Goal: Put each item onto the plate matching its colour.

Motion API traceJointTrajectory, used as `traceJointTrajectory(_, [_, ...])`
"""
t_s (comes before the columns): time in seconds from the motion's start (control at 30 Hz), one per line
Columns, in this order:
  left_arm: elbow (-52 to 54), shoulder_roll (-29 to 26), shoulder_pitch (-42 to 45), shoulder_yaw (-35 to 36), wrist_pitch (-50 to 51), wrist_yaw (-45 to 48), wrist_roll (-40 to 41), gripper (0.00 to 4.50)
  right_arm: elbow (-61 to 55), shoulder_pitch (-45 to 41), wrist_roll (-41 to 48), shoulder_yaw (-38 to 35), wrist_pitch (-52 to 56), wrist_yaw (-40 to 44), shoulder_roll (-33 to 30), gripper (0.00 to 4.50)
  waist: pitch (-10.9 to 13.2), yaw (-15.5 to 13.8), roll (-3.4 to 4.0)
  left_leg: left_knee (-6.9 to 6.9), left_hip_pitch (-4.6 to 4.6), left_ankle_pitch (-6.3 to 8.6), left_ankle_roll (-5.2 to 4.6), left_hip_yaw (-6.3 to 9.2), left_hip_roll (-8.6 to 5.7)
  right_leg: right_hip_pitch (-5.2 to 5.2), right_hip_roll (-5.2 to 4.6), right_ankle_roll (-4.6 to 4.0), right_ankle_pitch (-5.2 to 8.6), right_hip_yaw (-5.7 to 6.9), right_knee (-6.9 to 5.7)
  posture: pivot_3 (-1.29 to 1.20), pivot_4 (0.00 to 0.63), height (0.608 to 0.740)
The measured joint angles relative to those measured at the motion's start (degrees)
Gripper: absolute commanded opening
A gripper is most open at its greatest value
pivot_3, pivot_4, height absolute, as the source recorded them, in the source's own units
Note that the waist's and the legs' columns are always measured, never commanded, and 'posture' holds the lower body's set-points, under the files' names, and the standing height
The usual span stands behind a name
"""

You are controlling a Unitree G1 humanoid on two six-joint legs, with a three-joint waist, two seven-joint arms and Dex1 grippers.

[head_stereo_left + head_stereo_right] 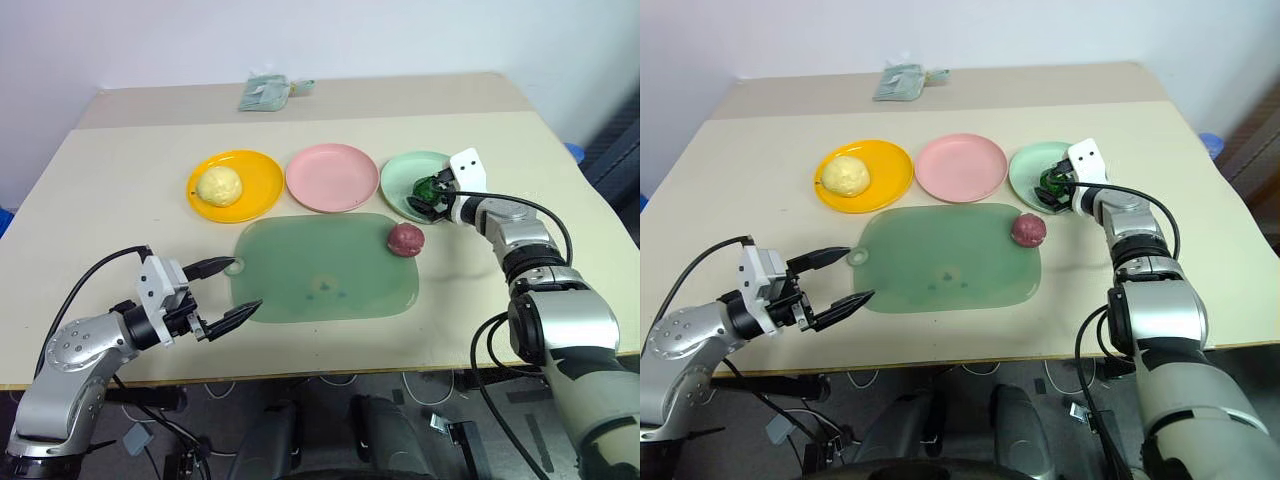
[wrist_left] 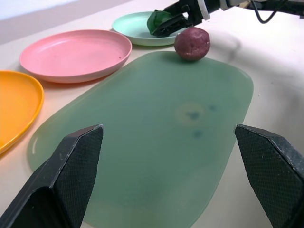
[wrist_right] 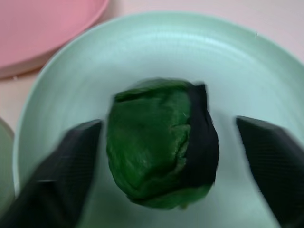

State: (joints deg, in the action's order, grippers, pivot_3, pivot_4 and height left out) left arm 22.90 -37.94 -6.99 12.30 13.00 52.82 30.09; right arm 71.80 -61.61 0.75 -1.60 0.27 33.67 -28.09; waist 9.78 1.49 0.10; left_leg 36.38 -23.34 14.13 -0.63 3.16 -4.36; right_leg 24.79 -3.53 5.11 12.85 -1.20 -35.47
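Three plates [image 1: 332, 177] stand in a row behind the mat [image 1: 325, 268], one lump [image 1: 405, 239] on the mat's right corner.

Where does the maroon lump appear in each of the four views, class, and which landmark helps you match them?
Left eye: maroon lump right of centre, on the mat's far right corner.
Right eye: same corner, near centre.
Left wrist: upper middle.
Right wrist: not in it.
Shared landmark: mint plate, just beyond the lump.
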Motion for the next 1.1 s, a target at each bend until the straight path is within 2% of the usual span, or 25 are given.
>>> traceJointTrajectory(0.17, [-0.2,0.0,-1.7,0.3,-0.7,0.7,-0.1,4.50,-0.2,-1.0,0.7,-2.1,-1.1,-0.6,-0.2,4.48,0.0,-0.3,0.00,0.00,0.00,0.00,0.00,0.00,0.00,-0.01,0.00,-0.01,0.00,0.00,0.01,0.00,0.150,0.740])
traceJointTrajectory(0.27, [-0.2,-0.1,-1.8,0.3,-0.9,1.0,0.0,4.50,-5.7,-0.9,3.4,-4.4,1.0,3.2,-0.5,4.48,0.0,-0.4,0.08,0.01,0.01,0.00,0.00,0.01,0.00,-0.01,0.00,0.01,-0.01,0.00,0.00,0.00,0.150,0.740])
traceJointTrajectory(0.4, [-0.4,-0.1,-0.5,-0.1,-0.9,1.3,0.0,4.50,-25.6,4.7,9.4,-7.0,10.8,7.8,-2.6,4.48,0.0,-1.0,0.06,0.01,-0.01,0.01,-0.01,0.11,0.00,-0.05,-0.01,0.02,-0.02,0.08,0.02,0.00,0.150,0.740])
traceJointTrajectory(0.6, [-1.8,-0.1,4.1,-2.0,-0.7,2.2,0.0,4.50,-57.4,23.5,16.9,-7.7,29.6,11.2,-6.4,4.48,0.0,-1.1,0.08,0.08,-0.02,0.01,-0.02,0.14,0.00,-0.07,-0.02,0.02,-0.02,0.11,0.00,0.00,0.150,0.740])
traceJointTrajectory(0.7, [-3.0,-0.1,5.9,-2.9,-0.3,2.4,0.0,4.50,-67.1,31.8,18.7,-7.5,34.3,12.2,-7.9,4.48,0.0,-0.7,0.10,0.14,-0.01,0.01,-0.02,0.10,0.01,-0.07,-0.02,0.01,-0.02,0.05,-0.06,0.00,0.150,0.740])
traceJointTrajectory(0.9, [-4.4,0.0,9.2,-4.8,0.3,3.3,0.0,4.50,-73.3,35.9,20.3,-5.9,37.7,12.3,-7.9,4.48,0.0,-0.7,0.10,0.37,-0.01,0.02,-0.03,0.10,0.04,-0.11,0.00,-0.07,0.00,0.07,-0.16,0.00,0.150,0.740])
traceJointTrajectory(1.1, [-5.1,0.0,10.0,-4.9,0.4,3.9,0.0,4.50,-68.4,35.5,18.7,-0.8,34.0,12.7,-5.2,4.48,0.0,-0.9,0.08,0.52,-0.03,0.06,-0.10,0.10,0.04,-0.20,0.00,-0.08,0.01,0.10,-0.11,0.00,0.150,0.740])
